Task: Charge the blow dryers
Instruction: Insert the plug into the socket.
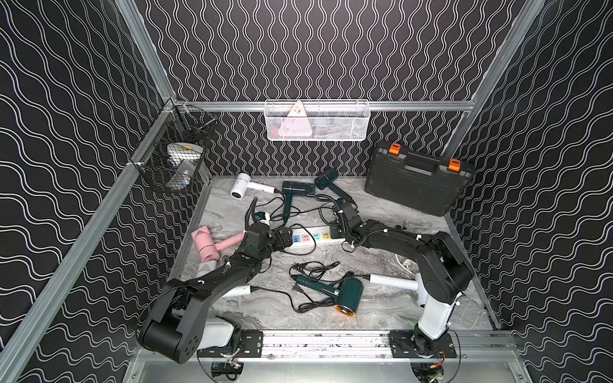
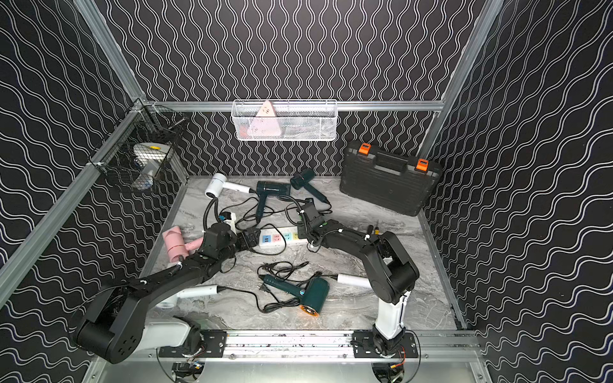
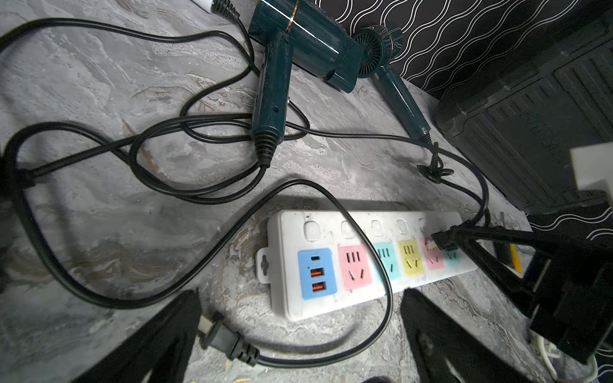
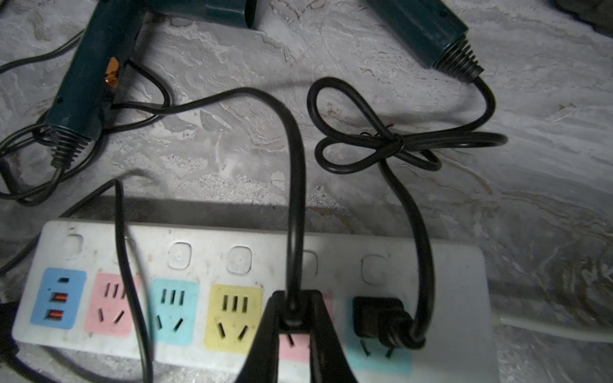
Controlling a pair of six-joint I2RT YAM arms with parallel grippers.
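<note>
Pinching black plug (image 4: 292, 316) in right jaws over pink socket of power strip (image 4: 447, 275), left jaws spread at its blue end, dark green blow dryers (image 4: 89, 73) just behind. Risking tilted prongs shoving the unbraced strip.

Two black arms (image 1: 212, 285) with white base links (image 1: 434, 315), white cable ties (image 1: 418, 237)

You are looking at these surfaces: green blow dryers (image 3: 308, 43), glossy smooth plastic; cords (image 4: 295, 165), smooth black with a rubbery sheen; plug (image 4: 293, 313) at the pink socket, matt black plastic; power strip (image 4: 212, 245), white plastic, scuffed and dull; tabletop (image 3: 99, 83), grey marbled, matt; toolcase (image 1: 414, 185), ribbed matt black plastic; frame rails (image 1: 99, 212), brushed metal.
</note>
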